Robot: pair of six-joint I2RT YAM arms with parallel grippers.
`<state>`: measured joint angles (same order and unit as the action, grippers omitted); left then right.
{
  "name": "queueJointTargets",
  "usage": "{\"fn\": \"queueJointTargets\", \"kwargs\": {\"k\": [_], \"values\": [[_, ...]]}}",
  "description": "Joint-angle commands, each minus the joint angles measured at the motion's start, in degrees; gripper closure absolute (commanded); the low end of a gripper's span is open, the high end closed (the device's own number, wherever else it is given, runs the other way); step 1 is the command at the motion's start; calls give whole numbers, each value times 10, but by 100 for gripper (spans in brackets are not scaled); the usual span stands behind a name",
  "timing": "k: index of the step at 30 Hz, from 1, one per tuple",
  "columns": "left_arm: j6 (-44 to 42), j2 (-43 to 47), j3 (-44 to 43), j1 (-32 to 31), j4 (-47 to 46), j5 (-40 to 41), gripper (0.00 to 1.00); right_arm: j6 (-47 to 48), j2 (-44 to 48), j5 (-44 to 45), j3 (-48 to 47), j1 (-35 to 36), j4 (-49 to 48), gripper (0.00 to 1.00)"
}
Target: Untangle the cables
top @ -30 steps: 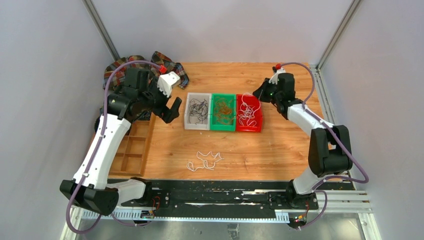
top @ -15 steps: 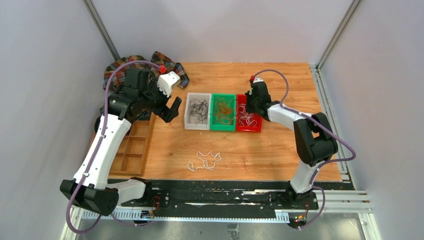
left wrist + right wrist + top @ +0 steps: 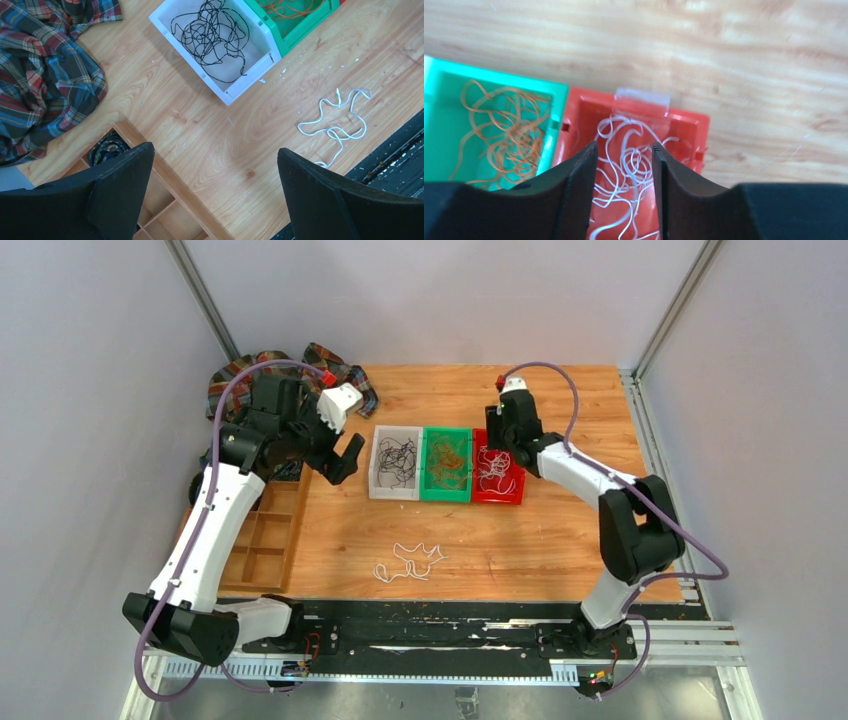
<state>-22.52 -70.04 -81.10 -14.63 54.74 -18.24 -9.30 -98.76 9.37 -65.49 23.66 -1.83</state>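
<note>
The cables lie sorted in three bins: black cables (image 3: 396, 460) in a white bin (image 3: 381, 490), orange-brown cables (image 3: 447, 458) in a green bin (image 3: 445, 496), white cables (image 3: 493, 468) in a red bin (image 3: 512, 496). One white cable (image 3: 408, 562) lies loose on the table near the front. My right gripper (image 3: 504, 447) hangs over the red bin's back end, open; its wrist view shows white cables (image 3: 631, 159) between the spread fingers (image 3: 579, 175). My left gripper (image 3: 345, 455) stands wide open left of the white bin, with nothing in it.
A plaid cloth (image 3: 240, 375) lies at the back left corner. A wooden compartment tray (image 3: 265, 540) sits along the left edge under the left arm, with a dark coil (image 3: 107, 147) in one cell. The table's black front rail (image 3: 430, 625) lies beyond the loose cable.
My right gripper has shifted only a little above the red bin, and its jaws have gone from shut to open. The left arm has hardly moved.
</note>
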Motion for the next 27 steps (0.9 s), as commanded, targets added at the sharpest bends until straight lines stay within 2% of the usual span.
{"fn": "queueJointTargets", "kwargs": {"k": [1, 4, 9, 13, 17, 20, 23, 27], "values": [[-16, 2, -27, 5, 13, -9, 2, 20, 58, 10, -39, 7, -3, 49], [-21, 3, -31, 5, 19, -8, 2, 25, 70, 8, -34, 8, -18, 40], [-34, 4, -32, 5, 29, -8, 2, 13, 96, -11, -16, 7, -15, 37], [-44, 2, -20, 5, 29, -16, 2, 5, 163, -33, 43, 33, -23, 36], [-57, -6, -4, 7, 29, -14, 2, 13, 246, -49, 132, 113, -30, 37], [-67, -15, 6, 14, 29, -19, 2, -14, 293, -51, 199, 192, -31, 37], [-70, -26, 9, 23, 29, -17, 2, -53, 304, -37, 239, 266, -15, 32], [-68, -30, 8, 35, 29, -20, 2, -104, 285, -46, 260, 318, -5, 28]]}}
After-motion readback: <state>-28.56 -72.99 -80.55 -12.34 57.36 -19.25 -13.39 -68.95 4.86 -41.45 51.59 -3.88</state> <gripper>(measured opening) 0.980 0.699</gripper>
